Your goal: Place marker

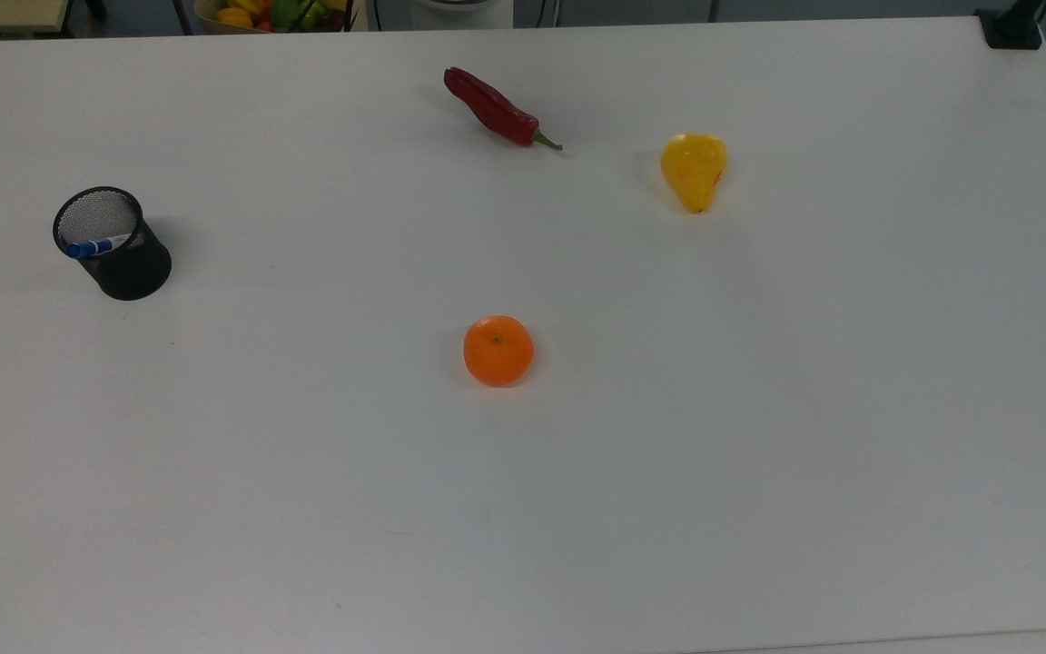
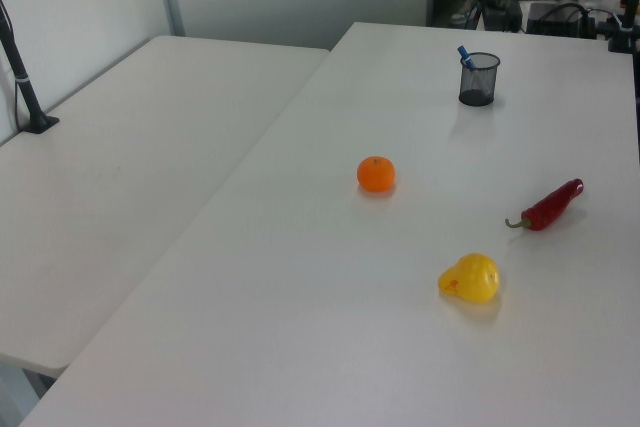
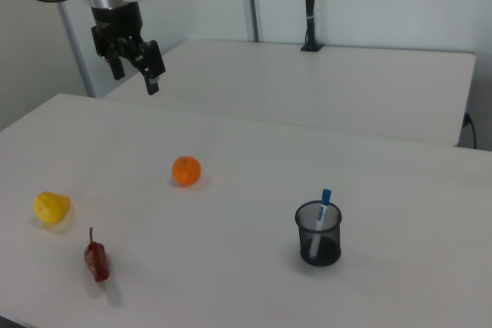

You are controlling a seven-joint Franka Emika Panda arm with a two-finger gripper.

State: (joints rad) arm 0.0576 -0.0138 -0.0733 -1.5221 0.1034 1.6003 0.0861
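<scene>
Right view: the marker (image 3: 319,224) is seen standing tilted inside the black mesh cup (image 3: 318,235) on the desk (image 3: 231,266), while the pincer (image 3: 134,69), at ten o'clock from it, is held open and empty, high above the desk.

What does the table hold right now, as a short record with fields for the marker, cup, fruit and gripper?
marker: slim white marker with blue cap, standing tilted in the cup
cup: black mesh pen cup, upright on the white table
fruit: round orange tangerine, yellow pear, red chili pepper, all apart
gripper: black two-finger gripper, jaws open, empty, raised above the table
</scene>
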